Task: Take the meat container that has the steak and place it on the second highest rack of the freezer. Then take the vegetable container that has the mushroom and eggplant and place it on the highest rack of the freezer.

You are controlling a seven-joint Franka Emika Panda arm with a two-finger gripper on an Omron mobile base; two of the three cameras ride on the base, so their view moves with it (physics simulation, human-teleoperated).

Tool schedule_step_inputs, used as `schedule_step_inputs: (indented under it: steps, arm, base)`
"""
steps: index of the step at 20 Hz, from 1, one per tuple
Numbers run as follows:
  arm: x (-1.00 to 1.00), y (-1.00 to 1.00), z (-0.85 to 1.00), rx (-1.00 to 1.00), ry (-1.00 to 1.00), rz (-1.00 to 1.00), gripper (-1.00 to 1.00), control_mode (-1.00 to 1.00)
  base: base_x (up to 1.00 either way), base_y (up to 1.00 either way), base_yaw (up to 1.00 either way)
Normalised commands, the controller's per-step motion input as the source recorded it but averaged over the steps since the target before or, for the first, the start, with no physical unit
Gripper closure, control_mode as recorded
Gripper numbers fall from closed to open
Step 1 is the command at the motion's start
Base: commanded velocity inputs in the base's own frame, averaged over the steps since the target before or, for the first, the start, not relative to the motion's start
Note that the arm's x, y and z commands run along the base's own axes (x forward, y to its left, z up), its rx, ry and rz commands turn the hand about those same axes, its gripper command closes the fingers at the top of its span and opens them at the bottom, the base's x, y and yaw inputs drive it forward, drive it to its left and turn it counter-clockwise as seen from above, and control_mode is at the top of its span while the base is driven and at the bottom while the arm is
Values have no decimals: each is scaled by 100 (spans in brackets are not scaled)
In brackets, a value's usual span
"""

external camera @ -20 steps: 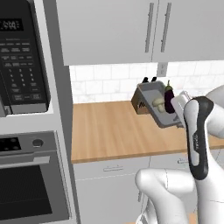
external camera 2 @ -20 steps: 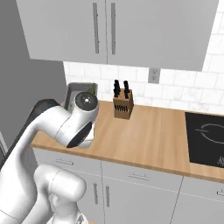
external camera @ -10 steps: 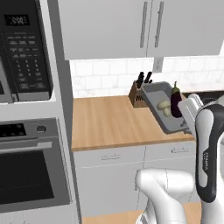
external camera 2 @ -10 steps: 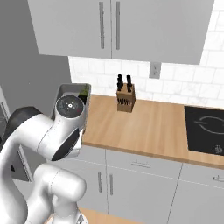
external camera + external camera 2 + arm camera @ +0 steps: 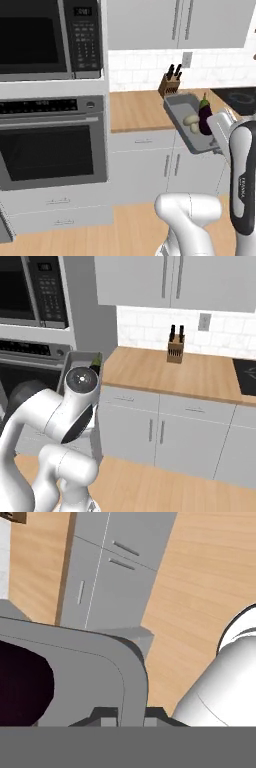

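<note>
Your vegetable container [image 5: 182, 120] is off the counter, held in the air in front of the white lower cabinets [image 5: 150, 167], just past the edge of the wooden countertop [image 5: 137, 110]. It tilts, far end toward the knife block [image 5: 170, 84], near end toward the arm. Inside it the mushroom [image 5: 191, 120] lies about midway, with its pale stem just below the cap; the eggplant [image 5: 205, 117] lies along the wall on the arm's side, stem end pointing to the backsplash. In the right base view you see the tray [image 5: 75, 363] end-on behind the arm's round joint, with a green tip of the eggplant [image 5: 96, 361] above its rim.

Arm pose: the forearm rises upright at the right edge of the left base view, wrist bent over toward the tray's near end. In the right base view the arm folds back on itself, its elbow low at the left.

Jaws: in the hand view the gripper [image 5: 125, 716] straddles the tray's rim [image 5: 132, 677], one dark finger tip [image 5: 102, 717] on the inside of the wall and the other on the outside, closed on the rim between them. The eggplant [image 5: 22, 687] shows as a dark mass inside the tray, near the grip.

Around it: the black-fronted oven [image 5: 47, 142] and the microwave [image 5: 50, 37] stand left of the counter, and wooden floor [image 5: 210, 587] lies below the hand.
</note>
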Motion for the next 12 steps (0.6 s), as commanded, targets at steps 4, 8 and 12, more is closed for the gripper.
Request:
schedule_step_inputs:
  steps: [4, 8, 12]
  arm:
    - [0, 0, 0, 0, 0, 0, 100, 100]
    - [0, 0, 0, 0, 0, 0, 100, 100]
    - [0, 0, 0, 0, 0, 0, 100, 100]
  base:
    - [-79, 100, 6]
    - [-27, 100, 17]
    - [15, 100, 37]
